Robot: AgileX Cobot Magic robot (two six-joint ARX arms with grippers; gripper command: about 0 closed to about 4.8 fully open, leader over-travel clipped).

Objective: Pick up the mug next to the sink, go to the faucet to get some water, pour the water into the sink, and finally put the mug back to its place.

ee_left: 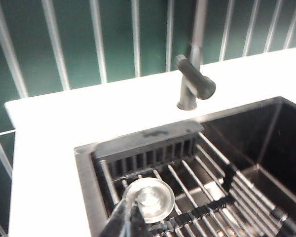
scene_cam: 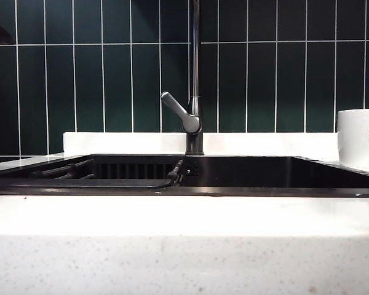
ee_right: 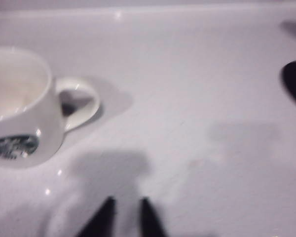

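Right wrist view: mug (ee_right: pixel 19 116) (upright) beside right gripper (ee_right: pixel 126 217).

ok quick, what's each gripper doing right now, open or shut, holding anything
Left gripper: shut, empty, above the rack in the sink.
Right gripper: slightly open, empty, over the counter beside the mug.

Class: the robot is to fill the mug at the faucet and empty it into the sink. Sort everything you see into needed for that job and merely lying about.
Needed: mug, faucet, sink, right tool, apart from the mug.

Lying about: drain rack in the sink, round strainer, left tool above the rack.
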